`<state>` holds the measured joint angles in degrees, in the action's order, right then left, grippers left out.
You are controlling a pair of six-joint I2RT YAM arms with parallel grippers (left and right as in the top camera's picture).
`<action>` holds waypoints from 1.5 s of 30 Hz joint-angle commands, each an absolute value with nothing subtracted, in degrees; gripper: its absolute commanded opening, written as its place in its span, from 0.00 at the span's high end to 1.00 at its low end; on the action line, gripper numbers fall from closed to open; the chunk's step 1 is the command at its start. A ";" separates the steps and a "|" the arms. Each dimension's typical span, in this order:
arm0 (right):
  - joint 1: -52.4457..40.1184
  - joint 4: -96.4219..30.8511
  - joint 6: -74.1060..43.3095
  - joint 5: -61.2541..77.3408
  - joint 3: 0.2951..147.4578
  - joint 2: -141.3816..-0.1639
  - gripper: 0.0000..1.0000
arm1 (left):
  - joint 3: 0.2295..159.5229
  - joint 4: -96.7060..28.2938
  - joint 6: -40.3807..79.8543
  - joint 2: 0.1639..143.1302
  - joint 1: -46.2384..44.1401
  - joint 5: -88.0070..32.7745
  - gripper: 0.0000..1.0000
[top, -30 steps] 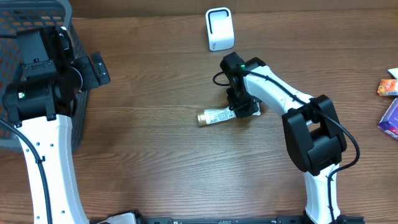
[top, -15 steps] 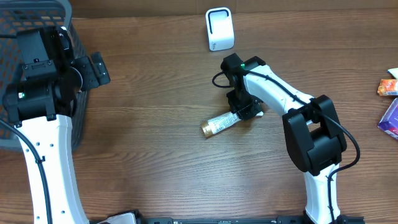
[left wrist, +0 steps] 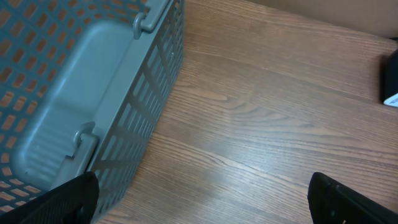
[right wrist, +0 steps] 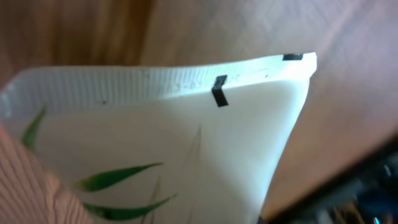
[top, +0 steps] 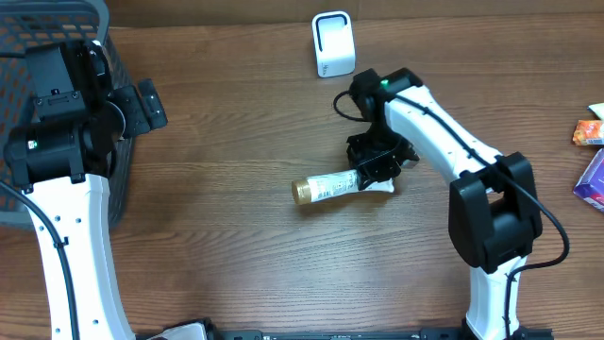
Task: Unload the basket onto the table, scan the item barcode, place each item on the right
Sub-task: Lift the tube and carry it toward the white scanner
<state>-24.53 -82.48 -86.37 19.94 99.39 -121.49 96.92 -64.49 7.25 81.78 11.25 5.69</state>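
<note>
Overhead, the right gripper [top: 377,170] is seen closed on the flat, crimped end of the tube [top: 330,183], near the middle of the table [top: 217,255]. The tube is held roughly level, tilted a little, with its gold cap [top: 302,192] pointed to the left of the picture and slightly toward the near edge. The tube is held above the wood, not resting on it. The white scanner [top: 333,44] is stood upright near the far edge, well apart from the tube, with bare wood between them. Two coloured packs [top: 591,132] are cut off by the right border of the picture.

The left gripper [top: 146,104] is held just beside the grey basket [top: 99,14] at the left of the table, well apart from the tube and the scanner. In the left wrist view, its dark fingertips [left wrist: 68,199] are shown at the two lower corners, spread wide, with nothing between them. The mesh wall and rim of the basket are seen on the left, and plain wood on the right.

In the right wrist view, the picture is nearly filled by the white crimped end of the tube. A ribbed seal is run along its edge, with two small black marks on it and green leaf print below. No barcode is shown on this face. The gripper's own fingers cannot be clearly made out here.
</note>
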 commanded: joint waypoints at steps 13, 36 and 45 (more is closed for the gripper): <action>-20.73 -89.14 -74.94 46.11 101.34 -118.06 0.96 | 97.86 -64.31 6.39 81.65 11.25 6.15 0.00; -20.60 -24.47 -41.45 13.21 101.32 -118.41 0.96 | 97.86 -64.31 6.39 81.65 11.25 6.15 0.00; -20.49 -1.93 -40.71 13.74 101.32 -121.64 0.87 | 97.86 -64.31 6.39 81.65 11.25 6.15 0.00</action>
